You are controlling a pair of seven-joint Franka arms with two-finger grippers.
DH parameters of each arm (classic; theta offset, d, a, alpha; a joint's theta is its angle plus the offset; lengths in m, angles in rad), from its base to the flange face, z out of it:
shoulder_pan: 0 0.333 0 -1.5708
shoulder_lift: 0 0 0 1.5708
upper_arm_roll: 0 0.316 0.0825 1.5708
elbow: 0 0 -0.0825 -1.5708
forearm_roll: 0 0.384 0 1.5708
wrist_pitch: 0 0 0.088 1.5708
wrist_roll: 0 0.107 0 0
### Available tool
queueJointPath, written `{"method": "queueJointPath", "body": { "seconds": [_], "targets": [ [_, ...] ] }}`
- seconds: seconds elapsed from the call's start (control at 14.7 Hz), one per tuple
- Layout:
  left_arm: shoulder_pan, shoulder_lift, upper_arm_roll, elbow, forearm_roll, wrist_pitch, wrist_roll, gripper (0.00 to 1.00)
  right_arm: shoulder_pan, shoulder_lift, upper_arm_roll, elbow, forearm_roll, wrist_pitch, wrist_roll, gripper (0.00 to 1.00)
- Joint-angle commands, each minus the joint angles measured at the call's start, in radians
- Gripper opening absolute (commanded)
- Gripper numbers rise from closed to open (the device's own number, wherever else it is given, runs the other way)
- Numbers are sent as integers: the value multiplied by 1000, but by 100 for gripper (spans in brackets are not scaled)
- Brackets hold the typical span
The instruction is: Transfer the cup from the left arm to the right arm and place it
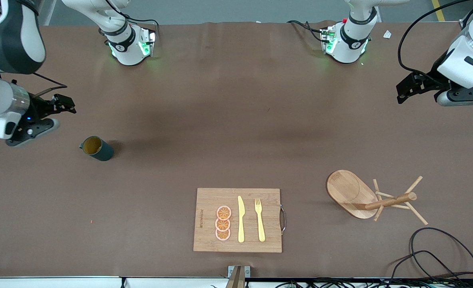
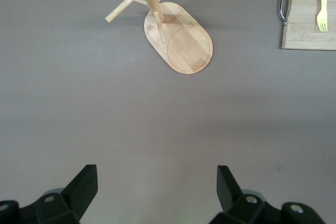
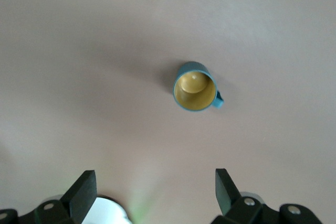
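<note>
Front view shows a wide brown counter with two white robot arms above it. Each arm is at its own end of the counter.

A flat wooden cutting board with a metal handle lies near the front camera, about midway between the two ends. On it sit a yellow plastic knife, a yellow plastic fork and three round orange slices in a row.

A wooden mug rack with an oval base and pegs stands toward the left arm's end of the counter. Black cables lie at the counter's edge, nearer to the front camera than the rack.

The left pincer hangs over bare counter at the left arm's end. Its two black fingers are spread wide and hold nothing.

The right pincer hangs over the counter at the right arm's end, close to the cup. Its fingers are spread wide too, and they hold nothing.

The small dark teal cup with a yellow inside stands upright on the counter toward the right arm's end, well apart from the board. Nothing touches it.
</note>
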State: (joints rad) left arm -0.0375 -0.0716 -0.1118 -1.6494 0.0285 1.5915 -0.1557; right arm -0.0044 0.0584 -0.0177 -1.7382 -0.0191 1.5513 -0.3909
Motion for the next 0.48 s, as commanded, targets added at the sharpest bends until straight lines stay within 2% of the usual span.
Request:
{"method": "queueJointPath", "body": {
  "seconds": [0.0,0.2,0.41],
  "targets": [
    [7,-7,-2,7,4,1,22,100,-26,11,-4,110,27,-91,192,100],
    [7,-8,-2,7,4,1,22,100,-29,11,-4,225,13,-169,306,100],
    [7,-8,-2,7,4,1,22,100,-54,30,-4,316,-5,-249,303,100]
  ]
}}
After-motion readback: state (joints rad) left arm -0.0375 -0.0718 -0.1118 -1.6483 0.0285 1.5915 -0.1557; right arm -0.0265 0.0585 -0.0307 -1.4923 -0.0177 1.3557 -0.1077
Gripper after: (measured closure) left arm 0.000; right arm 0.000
